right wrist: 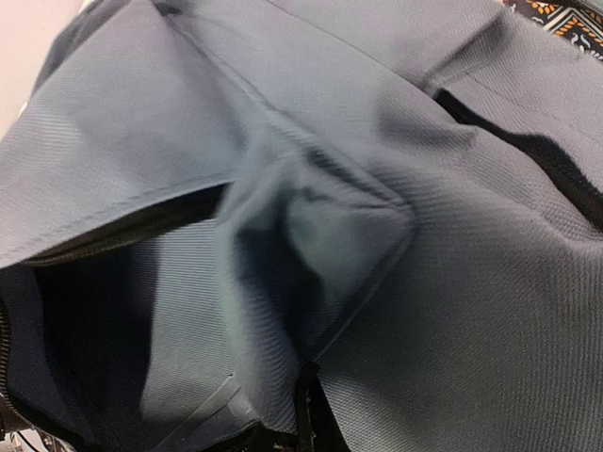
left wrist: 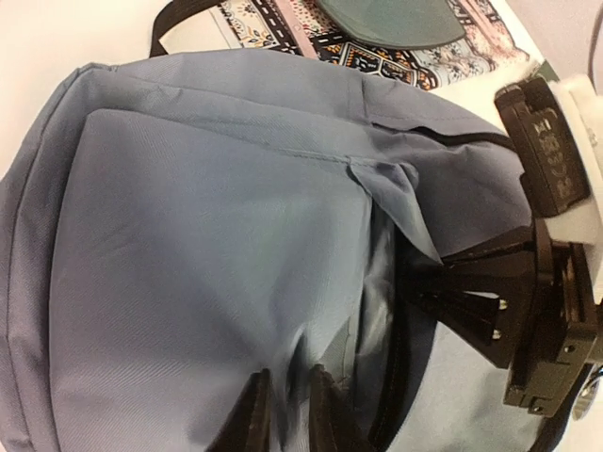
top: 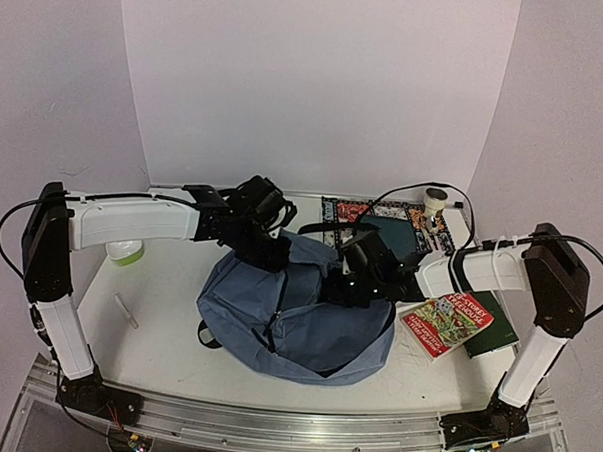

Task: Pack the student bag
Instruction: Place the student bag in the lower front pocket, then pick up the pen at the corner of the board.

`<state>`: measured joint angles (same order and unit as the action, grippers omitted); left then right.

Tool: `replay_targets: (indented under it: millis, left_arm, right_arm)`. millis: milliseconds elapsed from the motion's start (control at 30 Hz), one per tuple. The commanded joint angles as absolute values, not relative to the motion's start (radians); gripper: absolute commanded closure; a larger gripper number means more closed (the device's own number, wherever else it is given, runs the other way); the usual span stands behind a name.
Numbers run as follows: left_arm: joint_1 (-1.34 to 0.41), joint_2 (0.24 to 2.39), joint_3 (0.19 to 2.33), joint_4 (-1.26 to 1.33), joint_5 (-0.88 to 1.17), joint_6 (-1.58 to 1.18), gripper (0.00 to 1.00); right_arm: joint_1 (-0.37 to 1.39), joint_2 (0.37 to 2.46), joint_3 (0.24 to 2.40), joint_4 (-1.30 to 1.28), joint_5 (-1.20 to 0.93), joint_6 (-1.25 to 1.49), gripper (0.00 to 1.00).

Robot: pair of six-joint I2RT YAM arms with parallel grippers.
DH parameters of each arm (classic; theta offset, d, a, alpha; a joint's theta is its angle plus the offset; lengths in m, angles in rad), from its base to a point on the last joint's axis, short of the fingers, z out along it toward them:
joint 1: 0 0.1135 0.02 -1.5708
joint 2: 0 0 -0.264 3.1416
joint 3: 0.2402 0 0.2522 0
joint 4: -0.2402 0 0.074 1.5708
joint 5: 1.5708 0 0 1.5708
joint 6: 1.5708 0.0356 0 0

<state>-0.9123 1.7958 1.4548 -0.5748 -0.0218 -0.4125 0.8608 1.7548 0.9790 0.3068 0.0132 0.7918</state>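
- Overhead, the student bag (top: 297, 331) lies slumped on the surface (top: 166, 350), directly beneath both hands. The left hand (top: 273, 247) is at its far edge. The right hand (top: 345, 284) is just beside it, at the bag's opening. A red book (top: 445, 322) lies unpacked on the right hand's outer side.
- Left wrist view: the fingers (left wrist: 250, 414) stand nearly together with a fabric crease between the tips. Whether that crease is clamped cannot be told.
- Right wrist view: the hand is pressed together, pinching the flap at the zipper mouth. The fabric tents up ahead of it.
- Risk, judged from here: the thin fabric may slip from the pinch and the mouth would collapse. Uneven pulling between the hands could drag the bag toward the book.
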Motion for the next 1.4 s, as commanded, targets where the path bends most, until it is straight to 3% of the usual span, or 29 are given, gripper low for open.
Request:
replay_targets:
  millis: [0,67,333,600,1133,1367]
  left_arm:
    - [-0.906,1.741,1.485,-0.531,0.016,-0.441,0.79]
    - [-0.903,1.733,1.485,-0.531,-0.004,-0.448,0.69]
    - [-0.821,1.652,1.417,-0.533,-0.036,-0.506,0.47]
    - [-0.710,1.466,1.208,-0.564,-0.121,-0.621,0.36]
    - [-0.399,1.201,0.801,-0.677,-0.258,-0.881,0.25]
    - [-0.274,1.194,0.705,-0.674,-0.321,-0.921,0.29]
  right_arm:
    - [0.854,1.766,1.044,0.238,0.016,0.776,1.00]
    - [0.853,1.767,1.057,0.238,0.010,0.773,1.00]
    - [0.854,1.774,1.078,0.238,-0.019,0.769,1.00]
    - [0.854,1.770,1.065,0.238,-0.030,0.755,1.00]
    - [0.854,1.774,1.061,0.256,-0.063,0.728,1.00]
    - [0.853,1.773,1.045,0.266,-0.067,0.726,1.00]
